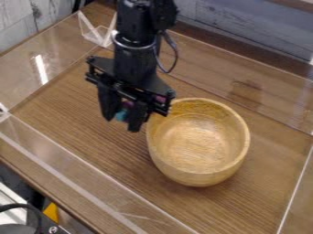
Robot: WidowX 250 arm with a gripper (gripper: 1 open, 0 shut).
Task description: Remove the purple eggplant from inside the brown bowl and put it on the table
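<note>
Grasping the purple eggplant (121, 116) between the dark fingers (126, 114), largely hiding it from the camera, with a small teal patch showing between 2 dark fingertips. Hanging over the desk (73, 123), just beside the brown bowl (199, 144), on the side toward the left of the view. Holding the eggplant outside the opening of the bowl, near its thick rim. Cannot tell how close to the wood, or whether touching it, from this 1 angle.

Leaving the pale inside of the bowl open to view, except for its upper left edge, close behind the fingers. Looking down on a round wooden bowl, standing upright on the desk, with visible grain inside. Reaching in from the top of the view, the black arm (134, 23) covers part of the far desk, with a dark cable (173, 53) looping along its side.

Bordering the desk, clear acrylic walls (27, 146) run down the left. Standing near the far left corner, a clear angular piece (93, 32) catches the light. Lying in the lower left corner, outside the wall, black cabling (22, 212) curves beside a small yellow-orange part (51, 212). Seeing bare wood below the fingers and left of the bowl.
</note>
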